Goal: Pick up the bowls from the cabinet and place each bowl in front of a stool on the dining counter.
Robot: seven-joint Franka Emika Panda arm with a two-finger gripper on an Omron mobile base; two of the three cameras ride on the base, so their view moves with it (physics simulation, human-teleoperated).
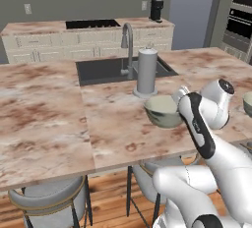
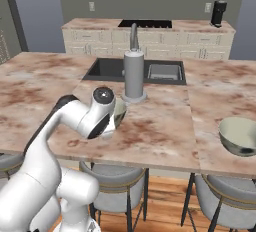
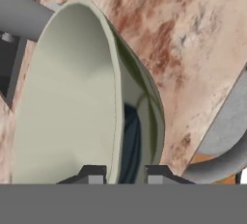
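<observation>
The gripper [image 3: 121, 178], narrowly spread, clamps the rim of a bowl [image 1: 162, 111] above the dining counter [image 1: 49, 124]. A grey canister [image 1: 146, 71] stands at twelve o'clock; the second bowl [image 2: 241, 135] lies at three. The arm bends low.

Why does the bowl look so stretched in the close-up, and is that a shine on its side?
Hand view: the held bowl fills the frame, seen edge-on and elongated, with glossy highlights and a dark reflection on its outer wall. Left base view: soft, slightly blurry rendering, with flat, even light across the counter.
</observation>
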